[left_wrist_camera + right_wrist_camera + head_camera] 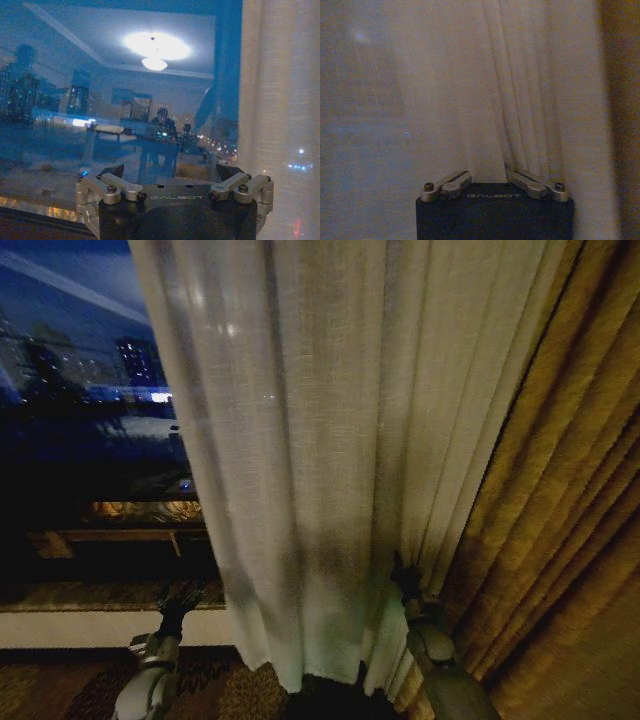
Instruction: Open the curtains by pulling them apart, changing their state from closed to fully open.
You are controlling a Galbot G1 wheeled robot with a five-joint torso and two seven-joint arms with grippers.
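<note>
right gripper bunching the sheer curtain toward the brown drape

left gripper [180, 602] hangs spread and empty before the bare window [80, 390]; the cream curtain [330, 440] covers the middle, and the right gripper [405, 585] is pinched on its gathered folds beside the golden drape [560, 520]. the fabric looks light, limp and slippery, so a thick bunch of pleats is probably the safest hold.

**Cream sheer beside gold drape, blue night behind**

The curtains [330, 460] are showing cream-white, finely woven, with vertical pleats shading to grey. The drape [570, 530] beside them is glowing golden-brown in ribbed folds. The window glass [80, 370] is reading deep blue, dotted with pale lights. The carpet [60, 690] is showing a brown, mottled pattern.
</note>
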